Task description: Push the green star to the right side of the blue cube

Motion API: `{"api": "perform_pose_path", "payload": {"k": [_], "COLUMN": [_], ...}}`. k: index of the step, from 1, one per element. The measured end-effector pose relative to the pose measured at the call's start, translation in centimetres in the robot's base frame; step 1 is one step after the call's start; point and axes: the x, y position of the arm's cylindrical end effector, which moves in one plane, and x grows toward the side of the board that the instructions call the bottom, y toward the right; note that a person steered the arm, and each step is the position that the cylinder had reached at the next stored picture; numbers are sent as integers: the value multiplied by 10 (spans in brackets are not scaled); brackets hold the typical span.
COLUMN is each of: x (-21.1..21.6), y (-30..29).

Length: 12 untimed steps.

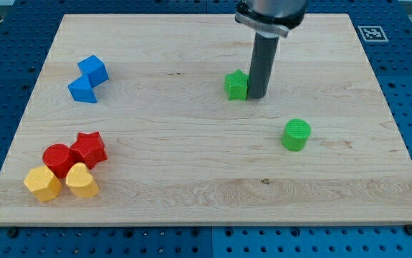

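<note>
The green star (236, 84) lies on the wooden board a little above the middle. My tip (256, 96) stands right against the star's right side, touching or nearly touching it. The blue cube (93, 69) sits far off at the view's upper left, with a second blue block (82, 89) of unclear shape touching its lower left. The star is well to the right of the cube, with a wide stretch of board between them.
A green cylinder (296, 135) stands right of centre. At the lower left a red cylinder (58, 159), a red star (89, 149), a yellow hexagon-like block (42, 183) and a yellow heart-like block (82, 180) cluster together. The board's edge (206, 225) runs along the view's bottom.
</note>
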Motion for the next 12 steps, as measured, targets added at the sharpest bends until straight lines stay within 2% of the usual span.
{"api": "perform_pose_path", "payload": {"k": [1,3,5,7,10,12], "x": [-26,-30,24,39,3,-6], "y": [-9,-32,-55,-58,-121,-148]}}
